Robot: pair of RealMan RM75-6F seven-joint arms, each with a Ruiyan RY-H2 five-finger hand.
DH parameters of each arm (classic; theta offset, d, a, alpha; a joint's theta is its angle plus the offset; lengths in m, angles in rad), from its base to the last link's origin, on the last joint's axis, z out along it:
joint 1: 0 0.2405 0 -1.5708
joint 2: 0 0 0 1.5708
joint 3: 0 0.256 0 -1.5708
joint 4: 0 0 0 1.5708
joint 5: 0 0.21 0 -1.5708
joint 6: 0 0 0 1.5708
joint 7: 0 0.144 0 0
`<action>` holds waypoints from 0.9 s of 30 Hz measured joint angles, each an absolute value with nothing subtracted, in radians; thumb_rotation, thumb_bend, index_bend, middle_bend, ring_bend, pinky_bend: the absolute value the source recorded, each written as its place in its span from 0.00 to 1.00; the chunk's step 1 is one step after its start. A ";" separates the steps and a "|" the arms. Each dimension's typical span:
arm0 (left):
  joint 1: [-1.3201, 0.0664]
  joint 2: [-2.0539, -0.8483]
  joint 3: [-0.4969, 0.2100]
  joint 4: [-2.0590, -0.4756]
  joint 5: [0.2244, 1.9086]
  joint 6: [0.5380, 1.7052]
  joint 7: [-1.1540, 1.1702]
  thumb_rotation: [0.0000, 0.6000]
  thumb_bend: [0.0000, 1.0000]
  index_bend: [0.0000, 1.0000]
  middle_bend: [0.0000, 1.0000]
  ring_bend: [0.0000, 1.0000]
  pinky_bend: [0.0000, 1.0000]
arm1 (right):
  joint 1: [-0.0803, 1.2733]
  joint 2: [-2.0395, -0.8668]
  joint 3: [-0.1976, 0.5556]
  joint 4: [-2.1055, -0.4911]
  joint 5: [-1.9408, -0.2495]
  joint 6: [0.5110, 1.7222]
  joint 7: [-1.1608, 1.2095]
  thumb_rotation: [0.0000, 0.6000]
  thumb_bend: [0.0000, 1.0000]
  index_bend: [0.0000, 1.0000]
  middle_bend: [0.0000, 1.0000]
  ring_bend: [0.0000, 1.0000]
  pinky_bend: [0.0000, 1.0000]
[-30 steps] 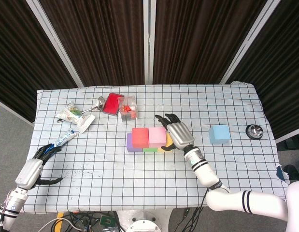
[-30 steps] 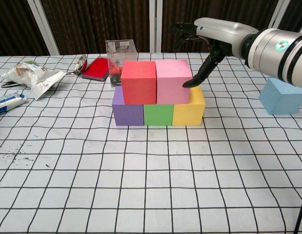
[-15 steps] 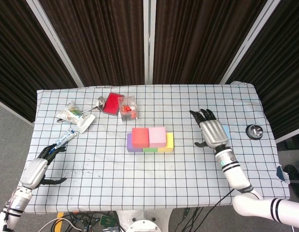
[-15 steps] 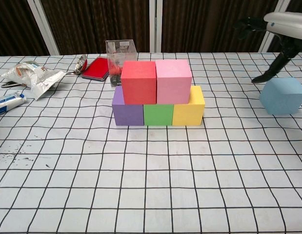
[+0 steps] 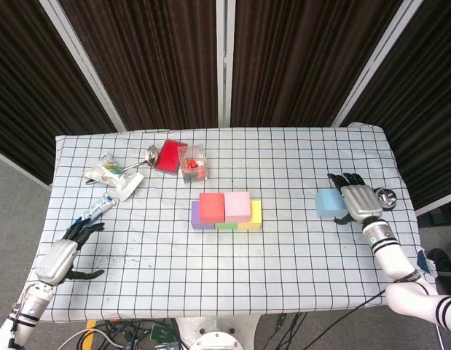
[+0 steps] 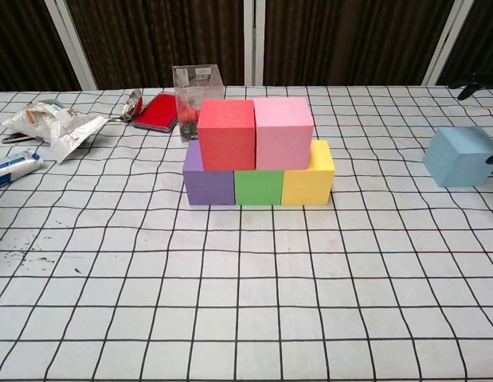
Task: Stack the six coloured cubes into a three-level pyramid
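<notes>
Frame edge in chest view crops right hand (image 5: 358,200) (beside blue cube (image 5: 329,203)).

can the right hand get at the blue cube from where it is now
Probably yes. The right hand sits just beside the blue cube, on its outer side, fingers apart and holding nothing. The cube stands alone on the table with nothing between them.

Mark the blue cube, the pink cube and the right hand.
blue cube (image 6: 461,156), chest view, on its front face.
pink cube (image 6: 284,132), chest view, on its front face.
right hand (image 5: 358,200), head view, on the back of the hand.
</notes>
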State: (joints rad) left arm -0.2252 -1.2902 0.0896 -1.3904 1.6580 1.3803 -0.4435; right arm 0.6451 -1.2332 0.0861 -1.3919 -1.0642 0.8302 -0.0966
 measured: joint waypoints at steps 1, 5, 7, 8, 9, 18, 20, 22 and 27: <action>-0.226 -1.290 0.090 -1.393 1.658 1.379 -0.441 1.00 0.00 0.12 0.18 0.01 0.06 | 0.643 -1.230 0.085 -1.377 -1.076 0.820 -0.080 1.00 0.03 0.00 0.10 0.00 0.00; -0.229 -1.292 0.091 -1.400 1.658 1.372 -0.429 1.00 0.00 0.12 0.18 0.01 0.06 | 0.640 -1.228 0.080 -1.329 -1.119 0.798 -0.039 1.00 0.06 0.00 0.11 0.00 0.00; -0.231 -1.292 0.091 -1.403 1.658 1.370 -0.421 1.00 0.00 0.12 0.18 0.01 0.06 | 0.639 -1.231 0.078 -1.303 -1.139 0.790 -0.024 1.00 0.06 0.00 0.13 0.00 0.00; -0.231 -1.292 0.091 -1.405 1.658 1.369 -0.418 1.00 0.00 0.12 0.18 0.01 0.06 | 0.639 -1.233 0.077 -1.291 -1.146 0.787 -0.020 1.00 0.06 0.00 0.13 0.00 0.00; -0.232 -1.292 0.091 -1.407 1.657 1.368 -0.415 1.00 0.00 0.12 0.18 0.01 0.06 | 0.640 -1.235 0.076 -1.279 -1.154 0.784 -0.015 1.00 0.07 0.00 0.14 0.00 0.00; -0.237 -1.293 0.091 -1.422 1.653 1.355 -0.388 1.00 0.00 0.12 0.18 0.01 0.06 | 0.648 -1.302 0.067 -1.170 -1.242 0.756 0.059 1.00 0.08 0.00 0.19 0.00 0.00; -0.238 -1.293 0.091 -1.427 1.652 1.353 -0.381 1.00 0.00 0.12 0.18 0.01 0.06 | 0.648 -1.330 0.068 -1.138 -1.261 0.771 0.066 1.00 0.08 0.00 0.23 0.00 0.00; -0.238 -1.292 0.091 -1.431 1.652 1.353 -0.370 1.00 0.00 0.12 0.18 0.01 0.06 | 0.645 -1.361 0.068 -1.102 -1.281 0.799 0.072 1.00 0.09 0.00 0.30 0.00 0.00; -0.242 -1.289 0.090 -1.447 1.654 1.351 -0.354 1.00 0.00 0.12 0.18 0.01 0.06 | 0.638 -1.418 0.074 -1.029 -1.329 0.868 0.102 1.00 0.13 0.00 0.47 0.08 0.00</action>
State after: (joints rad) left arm -0.2416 -1.2889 0.0901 -1.4468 1.6535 1.3513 -0.3541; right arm 0.6384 -1.4183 0.0740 -1.0295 -1.3293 0.8680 0.1022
